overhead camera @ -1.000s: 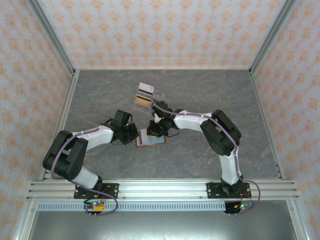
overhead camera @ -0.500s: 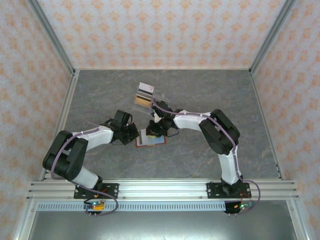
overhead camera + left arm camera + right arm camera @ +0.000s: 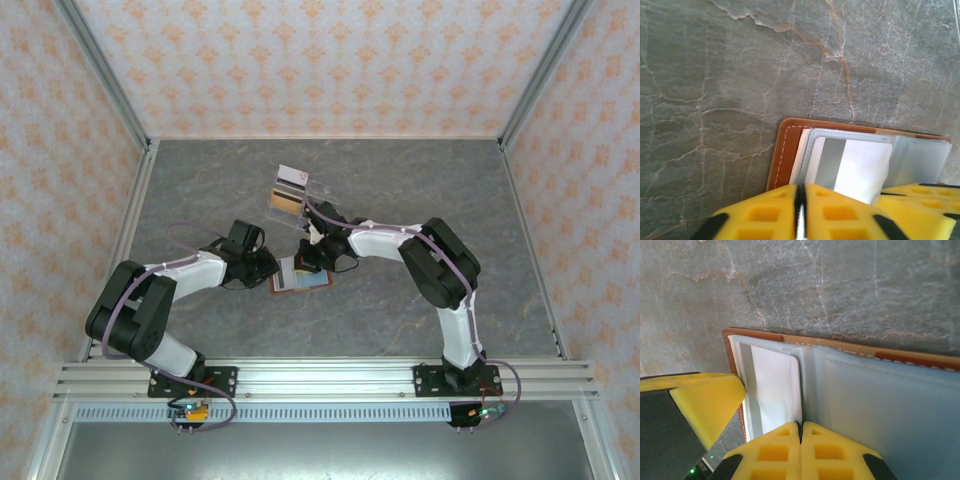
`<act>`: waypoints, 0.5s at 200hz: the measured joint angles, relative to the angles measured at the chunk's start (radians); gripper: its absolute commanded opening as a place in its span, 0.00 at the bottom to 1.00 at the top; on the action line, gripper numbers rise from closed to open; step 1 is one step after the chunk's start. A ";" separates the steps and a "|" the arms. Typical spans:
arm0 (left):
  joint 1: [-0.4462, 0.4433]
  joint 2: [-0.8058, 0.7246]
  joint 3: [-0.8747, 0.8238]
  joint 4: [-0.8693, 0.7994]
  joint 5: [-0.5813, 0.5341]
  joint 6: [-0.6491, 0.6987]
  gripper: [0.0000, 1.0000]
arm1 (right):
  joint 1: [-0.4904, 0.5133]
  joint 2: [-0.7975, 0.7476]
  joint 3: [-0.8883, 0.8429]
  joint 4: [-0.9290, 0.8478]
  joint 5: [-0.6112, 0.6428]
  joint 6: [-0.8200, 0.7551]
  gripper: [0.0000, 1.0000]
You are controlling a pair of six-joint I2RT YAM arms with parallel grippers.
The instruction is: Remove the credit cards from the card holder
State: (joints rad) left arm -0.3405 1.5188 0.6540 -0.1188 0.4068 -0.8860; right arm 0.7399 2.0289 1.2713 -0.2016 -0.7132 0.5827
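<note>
The card holder (image 3: 302, 280) lies open on the table, brown leather (image 3: 782, 159) outside and grey-blue lining (image 3: 880, 405) inside. A white credit card (image 3: 862, 167) with a grey stripe sits in its clear left sleeve (image 3: 774, 382). My left gripper (image 3: 271, 268) is at the holder's left edge. Its jaws (image 3: 799, 192) are shut to a thin slit, and a pale sliver shows in the slit. My right gripper (image 3: 306, 261) is shut (image 3: 801, 428), with its tips meeting at the card's inner edge beside the fold. Whether they pinch the card I cannot tell.
A clear acrylic tray (image 3: 318, 190) stands behind the holder, with an orange-brown card (image 3: 286, 203) and a white card (image 3: 293, 176) in it. Both arms meet over the table's middle. Metal frame rails and patterned walls border the grey stone surface.
In the top view the right wrist has shifted very slightly over the holder. The left arm and the holder stay where they were.
</note>
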 measured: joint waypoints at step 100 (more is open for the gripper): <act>0.000 -0.098 0.023 -0.116 -0.011 0.027 0.15 | -0.014 -0.069 -0.081 0.016 0.055 -0.037 0.00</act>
State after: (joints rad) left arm -0.3405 1.4204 0.6765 -0.2348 0.3962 -0.8589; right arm 0.7258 1.9602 1.1900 -0.1852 -0.6579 0.5453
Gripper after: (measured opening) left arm 0.177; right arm 0.044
